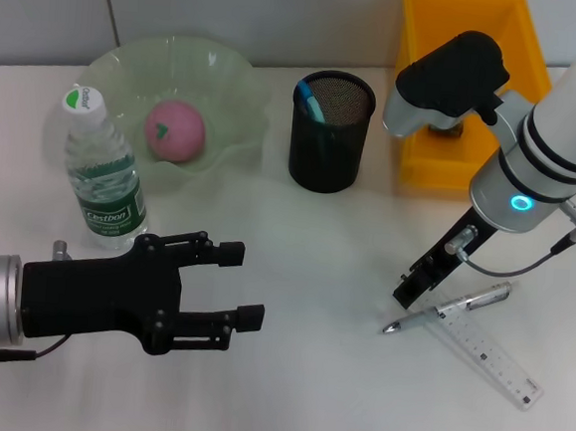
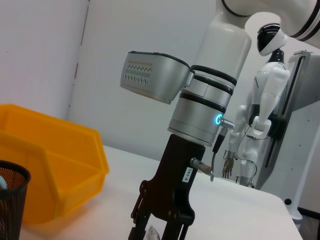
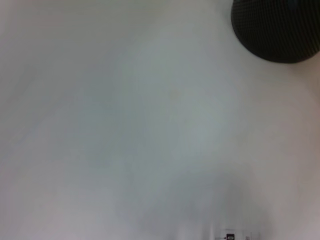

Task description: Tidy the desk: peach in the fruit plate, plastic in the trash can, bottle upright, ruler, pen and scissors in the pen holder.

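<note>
A pink peach (image 1: 175, 132) lies in the green glass fruit plate (image 1: 234, 81). A water bottle (image 1: 101, 176) stands upright in front of the plate. The black mesh pen holder (image 1: 332, 129) holds a blue-handled item (image 1: 312, 105). A silver pen (image 1: 450, 308) and a clear ruler (image 1: 486, 356) lie on the table at the right. My right gripper (image 1: 409, 287) points down just left of the pen, close above the table, its fingers (image 2: 182, 225) apart and empty. My left gripper (image 1: 252, 287) is open and empty at the front left. The scissors and the plastic are not in view.
A yellow bin (image 1: 418, 86) stands at the back right behind my right arm and also shows in the left wrist view (image 2: 75, 150). The pen holder's rim shows in the right wrist view (image 3: 277, 30) above bare white table.
</note>
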